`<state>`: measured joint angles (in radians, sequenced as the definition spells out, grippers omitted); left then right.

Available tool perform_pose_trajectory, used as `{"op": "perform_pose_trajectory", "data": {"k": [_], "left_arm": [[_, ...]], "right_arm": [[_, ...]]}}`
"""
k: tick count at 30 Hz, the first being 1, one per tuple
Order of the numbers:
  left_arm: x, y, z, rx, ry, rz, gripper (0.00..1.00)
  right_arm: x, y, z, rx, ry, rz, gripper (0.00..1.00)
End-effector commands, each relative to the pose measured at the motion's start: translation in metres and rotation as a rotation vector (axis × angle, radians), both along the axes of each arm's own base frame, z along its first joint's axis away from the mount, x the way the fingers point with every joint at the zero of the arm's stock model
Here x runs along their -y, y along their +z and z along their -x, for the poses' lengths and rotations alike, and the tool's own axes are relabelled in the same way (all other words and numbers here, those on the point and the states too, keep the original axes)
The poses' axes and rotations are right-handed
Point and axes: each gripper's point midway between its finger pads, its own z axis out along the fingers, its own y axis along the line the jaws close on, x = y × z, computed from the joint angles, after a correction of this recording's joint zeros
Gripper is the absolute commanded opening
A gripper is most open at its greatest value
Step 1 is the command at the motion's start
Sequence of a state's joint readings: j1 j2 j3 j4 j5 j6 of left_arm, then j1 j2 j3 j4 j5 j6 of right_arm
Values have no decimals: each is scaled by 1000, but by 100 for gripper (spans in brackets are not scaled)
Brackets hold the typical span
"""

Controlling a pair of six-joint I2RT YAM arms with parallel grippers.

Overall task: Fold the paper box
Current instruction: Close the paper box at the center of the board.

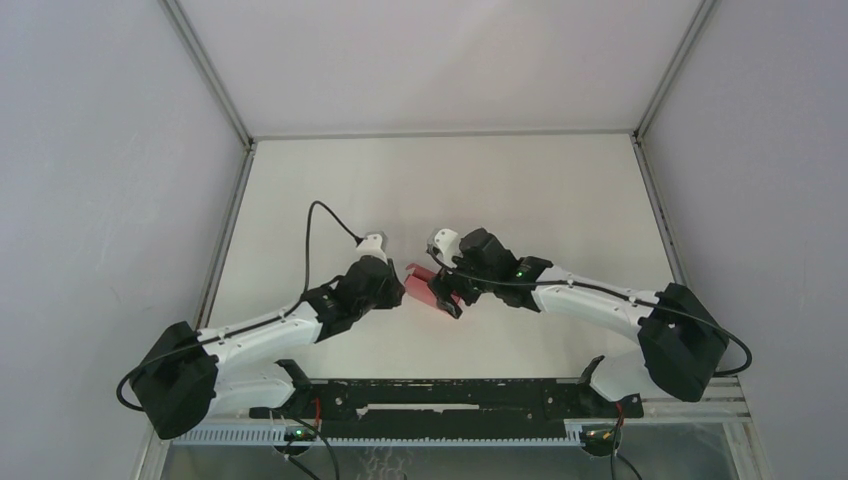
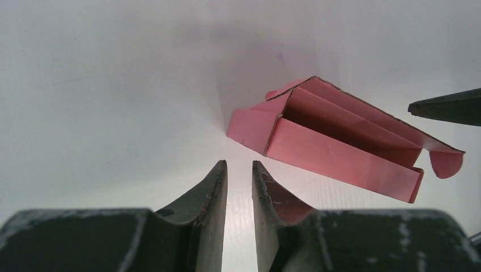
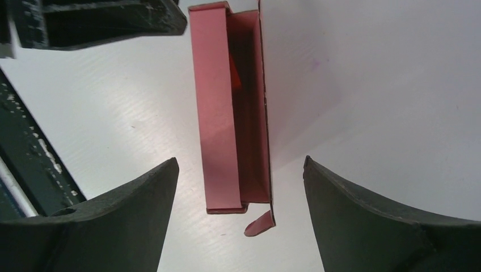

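The paper box (image 1: 422, 281) is pink thin cardboard, partly folded into a long open trough that lies on the white table between my two grippers. In the left wrist view the box (image 2: 340, 144) lies ahead and to the right, its top open and a rounded tab at its right end. My left gripper (image 2: 239, 167) is just short of it, with a narrow gap between its fingers and nothing in that gap. My right gripper (image 3: 239, 160) is open wide. The near end of the box (image 3: 218, 113) and its small tab reach in between those fingers without touching them.
A small bright red bit (image 3: 235, 76) shows inside the box's trough. The left gripper's body (image 3: 102, 22) sits close beyond the box's far end. A black rail (image 1: 450, 395) runs along the table's near edge. Grey walls (image 1: 100, 150) enclose the table.
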<state>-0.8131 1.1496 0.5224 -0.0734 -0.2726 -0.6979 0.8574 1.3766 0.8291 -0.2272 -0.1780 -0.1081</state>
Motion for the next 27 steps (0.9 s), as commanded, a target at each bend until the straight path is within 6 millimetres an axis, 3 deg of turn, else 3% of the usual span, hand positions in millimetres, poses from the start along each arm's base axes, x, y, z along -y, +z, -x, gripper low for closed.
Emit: {"op": "perform_pose_trajectory", "data": {"k": [1,17,27], "left_arm": [[-6,2,0,20,-7,-1,27],[-7,0,0,13,-7,-4,27],[-20,16,0,45,15,-3,28]], "right_arm": [[-11,14,-19,84,-27,-5,88],[-16,7,-14,73,-4,6,70],[-16,-1,-11,62,8,31,58]]}}
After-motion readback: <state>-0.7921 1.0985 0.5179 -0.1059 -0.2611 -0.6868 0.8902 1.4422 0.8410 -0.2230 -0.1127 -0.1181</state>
